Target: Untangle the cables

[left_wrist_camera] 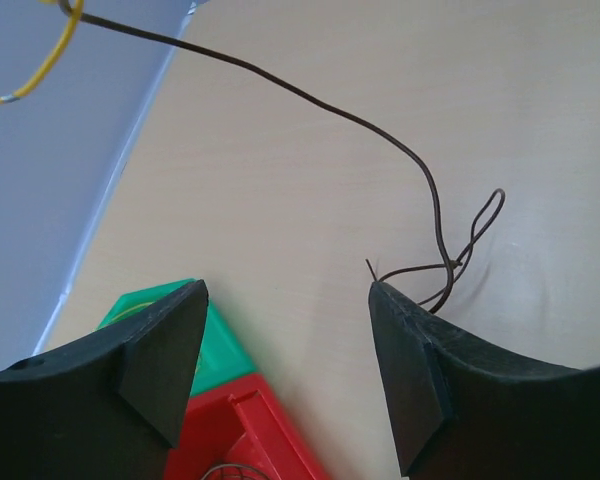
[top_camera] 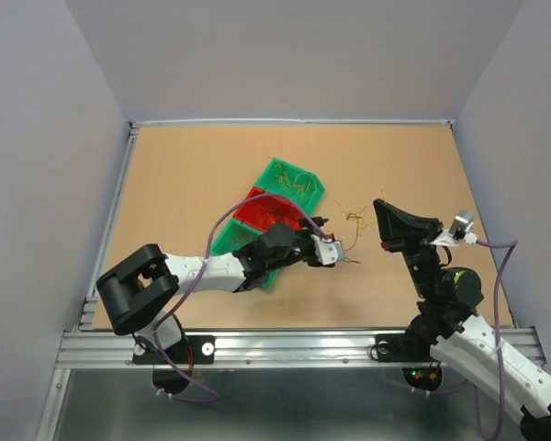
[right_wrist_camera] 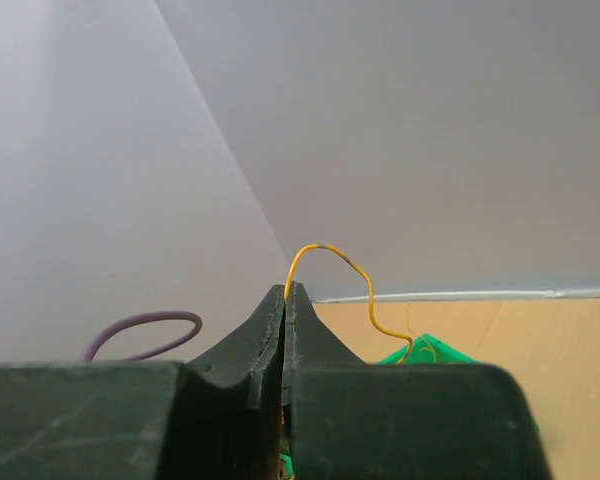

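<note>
The cables are thin wires between my two grippers. A brown wire (left_wrist_camera: 435, 200) hangs above the table with a small loop just past my left gripper's right fingertip (left_wrist_camera: 400, 320), and it rises away to the upper left. My left gripper (left_wrist_camera: 288, 290) is open with nothing between its fingers, low over the table by the trays (top_camera: 334, 246). My right gripper (right_wrist_camera: 288, 290) is shut on a yellow wire (right_wrist_camera: 365, 285) that arcs out of its tips. It is raised above the table (top_camera: 382, 204), and thin wires (top_camera: 354, 219) hang to its left.
A red tray (top_camera: 266, 213) sits between two green trays (top_camera: 294, 179) (top_camera: 230, 239) left of centre, with wires lying in them. The red tray's corner (left_wrist_camera: 240, 430) is under my left gripper. Grey walls enclose the table on three sides.
</note>
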Controlling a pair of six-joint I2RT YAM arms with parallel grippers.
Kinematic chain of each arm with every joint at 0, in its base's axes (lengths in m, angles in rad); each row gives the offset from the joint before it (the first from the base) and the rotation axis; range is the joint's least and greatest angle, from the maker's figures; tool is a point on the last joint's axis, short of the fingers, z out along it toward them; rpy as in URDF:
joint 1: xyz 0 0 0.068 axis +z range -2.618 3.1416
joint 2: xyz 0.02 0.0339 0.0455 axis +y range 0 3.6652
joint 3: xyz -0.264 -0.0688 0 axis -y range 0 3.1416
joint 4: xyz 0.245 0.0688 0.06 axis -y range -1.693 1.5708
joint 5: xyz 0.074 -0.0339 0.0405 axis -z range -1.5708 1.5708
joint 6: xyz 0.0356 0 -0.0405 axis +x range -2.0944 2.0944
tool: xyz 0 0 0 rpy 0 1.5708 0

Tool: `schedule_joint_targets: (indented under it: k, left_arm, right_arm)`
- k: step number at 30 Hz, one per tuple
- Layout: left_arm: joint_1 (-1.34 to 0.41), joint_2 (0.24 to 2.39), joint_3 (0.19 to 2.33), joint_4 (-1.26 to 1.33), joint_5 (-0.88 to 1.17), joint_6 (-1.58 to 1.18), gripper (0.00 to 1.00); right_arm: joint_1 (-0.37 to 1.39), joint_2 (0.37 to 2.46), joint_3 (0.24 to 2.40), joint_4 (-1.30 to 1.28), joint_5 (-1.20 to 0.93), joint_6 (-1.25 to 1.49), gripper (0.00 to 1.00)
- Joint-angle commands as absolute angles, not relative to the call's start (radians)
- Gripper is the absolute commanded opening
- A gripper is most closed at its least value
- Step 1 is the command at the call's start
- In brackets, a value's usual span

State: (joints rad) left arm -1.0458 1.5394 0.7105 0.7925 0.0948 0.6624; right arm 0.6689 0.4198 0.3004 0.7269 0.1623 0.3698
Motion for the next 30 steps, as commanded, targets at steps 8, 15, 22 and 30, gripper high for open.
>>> schedule_joint_targets:
  k: [8, 15, 22, 30]
  left_arm:
    - [-1.051, 1.506, 0.735, 0.640, 0.242, 0.781, 0.77]
    - [-1.051, 1.471, 0.733, 0.603, 0.259, 0.778, 0.79]
    - [-1.055, 1.554, 0.831, 0.598, 0.259, 0.695, 0.80]
    - [-1.078, 1.563, 0.819, 0.664, 0.230, 0.684, 0.65]
  right_arm:
    - [0.666, 0.391, 0.353, 0.781, 0.169, 0.345, 0.01]
    - [0.666, 0.380, 0.353, 0.776, 0.161, 0.342, 0.01]
    - [0.666, 0.376, 0.356, 0.775, 0.118, 0.350, 0.01]
    - [0.666, 0.385, 0.359, 0.775, 0.103, 0.357, 0.01]
